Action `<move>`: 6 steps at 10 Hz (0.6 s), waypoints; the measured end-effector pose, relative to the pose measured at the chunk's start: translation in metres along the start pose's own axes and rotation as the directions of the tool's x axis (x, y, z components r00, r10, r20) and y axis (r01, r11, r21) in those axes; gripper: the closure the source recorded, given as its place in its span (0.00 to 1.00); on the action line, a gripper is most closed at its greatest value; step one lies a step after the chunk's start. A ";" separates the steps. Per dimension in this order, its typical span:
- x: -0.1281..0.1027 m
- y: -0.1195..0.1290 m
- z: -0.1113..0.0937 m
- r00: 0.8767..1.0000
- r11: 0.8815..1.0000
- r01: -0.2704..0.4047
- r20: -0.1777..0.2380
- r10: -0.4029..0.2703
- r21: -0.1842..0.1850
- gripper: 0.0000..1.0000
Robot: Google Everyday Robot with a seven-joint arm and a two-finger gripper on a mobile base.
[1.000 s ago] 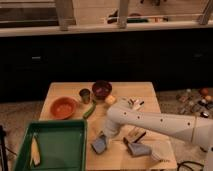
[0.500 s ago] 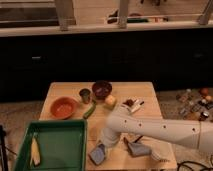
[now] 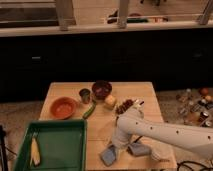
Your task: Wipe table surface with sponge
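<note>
Gripper [image 3: 115, 146] holds blue-grey sponge [image 3: 107, 156] against tan table surface [image 3: 146, 96].

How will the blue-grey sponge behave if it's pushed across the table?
Probably soft: the sponge is a flat pad and should squash under the gripper, shut on it near the wooden table's front edge. Lying flat, it shouldn't roll or tip. Likely light, though it may drag on the wood.

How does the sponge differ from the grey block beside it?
The sponge is in the shut gripper, on the green tray's side of the arm; the grey block lies free on the other side. The sponge looks bluer and tilted; the grey block greyer and flat. Both sit near the table's front edge.
</note>
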 end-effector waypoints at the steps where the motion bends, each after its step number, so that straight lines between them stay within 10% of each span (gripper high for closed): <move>1: 0.010 -0.007 0.000 1.000 1.000 -0.019 -0.008 0.019 0.005 1.00; 6: 0.014 -0.066 0.006 1.000 1.000 0.007 -0.016 -0.007 0.006 1.00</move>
